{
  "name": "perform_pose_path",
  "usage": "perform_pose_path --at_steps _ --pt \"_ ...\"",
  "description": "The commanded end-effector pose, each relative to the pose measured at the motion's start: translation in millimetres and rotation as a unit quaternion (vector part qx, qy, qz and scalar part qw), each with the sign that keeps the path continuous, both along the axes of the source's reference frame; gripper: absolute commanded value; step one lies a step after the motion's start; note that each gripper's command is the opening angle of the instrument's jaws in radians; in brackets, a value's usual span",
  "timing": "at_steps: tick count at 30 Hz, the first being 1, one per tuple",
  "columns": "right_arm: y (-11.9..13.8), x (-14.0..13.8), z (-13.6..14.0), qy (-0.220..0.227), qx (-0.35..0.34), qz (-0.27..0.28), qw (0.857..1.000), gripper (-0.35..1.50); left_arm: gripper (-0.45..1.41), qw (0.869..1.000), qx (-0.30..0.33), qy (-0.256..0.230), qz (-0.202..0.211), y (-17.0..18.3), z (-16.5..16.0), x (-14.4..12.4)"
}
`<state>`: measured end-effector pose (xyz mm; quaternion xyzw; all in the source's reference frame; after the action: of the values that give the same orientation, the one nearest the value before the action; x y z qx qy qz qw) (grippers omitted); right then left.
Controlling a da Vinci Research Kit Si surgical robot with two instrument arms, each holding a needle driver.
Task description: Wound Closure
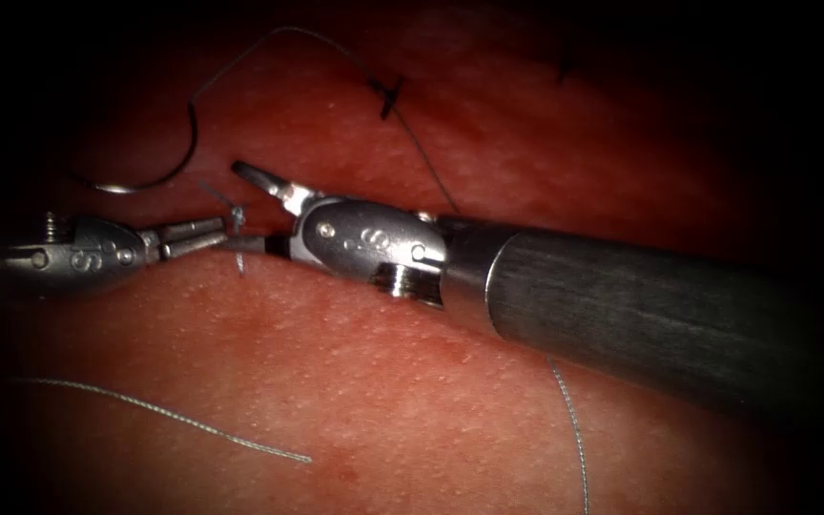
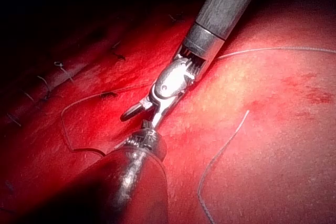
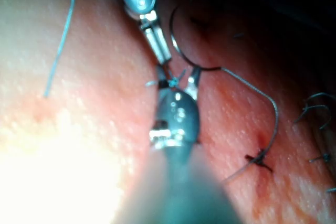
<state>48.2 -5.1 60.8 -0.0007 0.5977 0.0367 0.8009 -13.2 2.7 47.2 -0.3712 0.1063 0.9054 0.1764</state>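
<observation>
Tissue covers the endoscope frame, red and wet, the sutured cut running as a dark line across the top.

Right tool enters from the right on a thick grey shaft and reaches frame centre. Its jaws are spread wide: one points up-left, the other lies low toward the left tool. They hold nothing; a knot sits between them.

Left tool comes in from the left edge at mid height. Its jaws are nearly closed beside the short thread tails at that knot, which sits just off its tip.

Needle lies free on the tissue in the upper left of the frame, curved, with neither tool on it. It looks to rest on the surface; I can't tell if its tip is buried.

Thread runs from the needle's end up along the top, through an earlier stitch knot at upper centre, then down under the right shaft.

Loose pale thread piece lies at lower left. Another strand hangs at lower right, below the shaft.

In the wrist views the right tool shows spread jaws and the left tool meets it at the knot.
</observation>
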Motion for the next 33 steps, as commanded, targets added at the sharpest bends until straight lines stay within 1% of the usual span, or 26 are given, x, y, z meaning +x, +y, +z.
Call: perform_pose_path --at_steps 1,7,13,19,28,31,33 --pt "0.5 1.2 0.5 0.003 -0.007 -0.002 1.000 1.08 -0.45 1.000 0.000 -0.001 0.000 0.5 0.5 -0.6" --pt "0.7 2.4 1.0 0.004 -0.033 -0.007 0.999 1.08 -0.45 1.000 0.008 -0.015 0.000 0.6 0.4 -0.7" --pt "0.9 3.6 0.7 0.026 -0.064 -0.003 0.998 1.06 -0.45 0.999 0.025 -0.036 -0.005 1.2 0.7 -0.5" --pt "0.9 5.2 0.8 0.026 -0.089 -0.002 0.996 1.06 -0.45 0.998 0.036 -0.058 -0.006 1.7 1.2 -0.5" --pt "1.1 6.9 1.1 0.034 -0.095 -0.001 0.995 1.06 -0.45 0.997 0.042 -0.069 -0.007 1.5 1.4 -0.4" --pt "0.9 7.4 1.4 0.034 -0.098 0.001 0.995 1.04 -0.45 0.997 0.042 -0.071 -0.005 1.2 1.2 -0.3" --pt "0.6 7.6 1.6 0.033 -0.099 0.001 0.995 0.99 -0.45 0.997 0.042 -0.071 -0.005 1.0 1.0 -0.2"
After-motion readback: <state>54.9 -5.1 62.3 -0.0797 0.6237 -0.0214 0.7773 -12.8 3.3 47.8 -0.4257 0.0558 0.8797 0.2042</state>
